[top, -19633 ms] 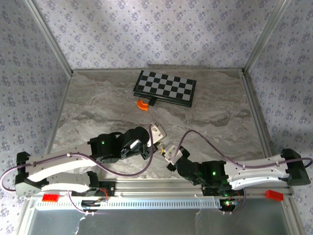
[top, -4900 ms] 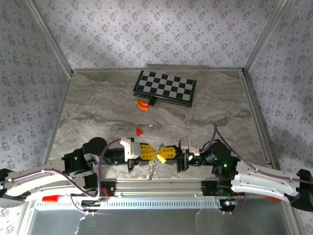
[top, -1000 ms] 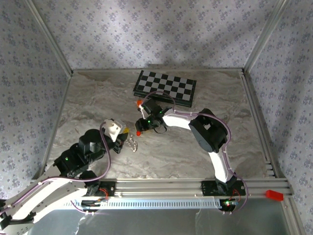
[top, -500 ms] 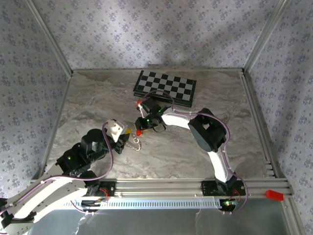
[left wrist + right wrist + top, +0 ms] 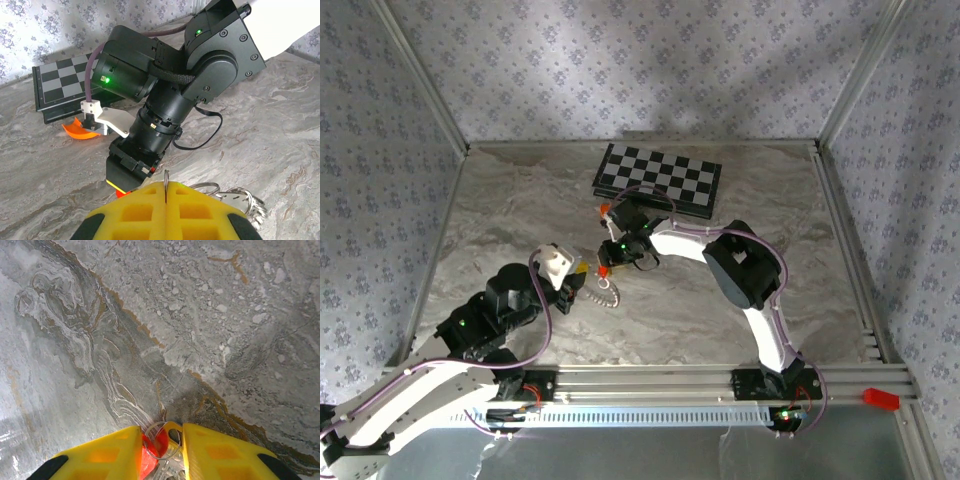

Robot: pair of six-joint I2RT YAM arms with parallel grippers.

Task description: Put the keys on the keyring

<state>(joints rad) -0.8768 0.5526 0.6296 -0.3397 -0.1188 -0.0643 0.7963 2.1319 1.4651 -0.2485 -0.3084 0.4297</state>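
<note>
My left gripper (image 5: 577, 285) is shut on the keyring (image 5: 165, 179), a thin silver ring pinched edge-on between its yellow pads. Silver keys (image 5: 244, 201) dangle from it to the right, seen from above as a small bunch (image 5: 607, 294). My right gripper (image 5: 606, 266) points down at the table just beyond. Its yellow fingers (image 5: 100, 455) are partly open round the red-headed key (image 5: 152, 452), which carries a small wire ring. In the left wrist view the right arm's black wrist (image 5: 150, 145) stands directly ahead of my left fingers.
A black-and-white chessboard (image 5: 658, 180) lies at the back of the marble table (image 5: 770, 250). An orange curved piece (image 5: 606, 211) sits just in front of it, beside the right arm's wrist. Metal rails and patterned walls bound the table.
The right gripper's jaws have opened partly round the red-headed key. The left gripper has carried the keyring and its silver keys to the left.
</note>
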